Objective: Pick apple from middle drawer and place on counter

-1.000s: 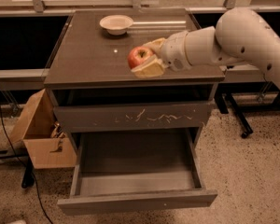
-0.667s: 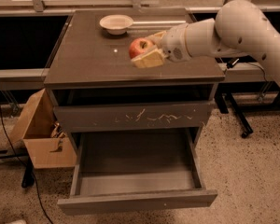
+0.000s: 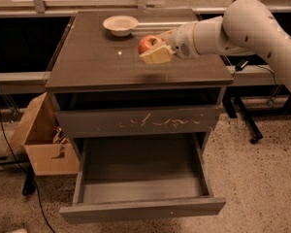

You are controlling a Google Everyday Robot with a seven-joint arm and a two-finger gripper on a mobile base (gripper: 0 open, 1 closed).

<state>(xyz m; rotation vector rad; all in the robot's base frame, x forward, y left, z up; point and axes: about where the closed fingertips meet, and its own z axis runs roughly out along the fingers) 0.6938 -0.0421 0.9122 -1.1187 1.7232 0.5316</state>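
Note:
The red apple (image 3: 148,43) with a yellowish patch is held in my gripper (image 3: 153,47), which is shut on it over the middle of the counter (image 3: 97,62), just to the right of centre. The pale fingers (image 3: 156,55) reach in from the right on the white arm (image 3: 233,30). The apple is clear of the counter top. The middle drawer (image 3: 140,178) is pulled fully open below and its grey floor shows nothing in it.
A cream shallow bowl (image 3: 120,24) sits at the back of the counter. The drawer front with pale scratch marks (image 3: 140,121) is closed above the open drawer. An open cardboard box (image 3: 41,140) stands on the floor at the left. A dark cable (image 3: 9,144) runs down the left.
My gripper has carried the apple a little further back over the counter. The drawer has stayed open.

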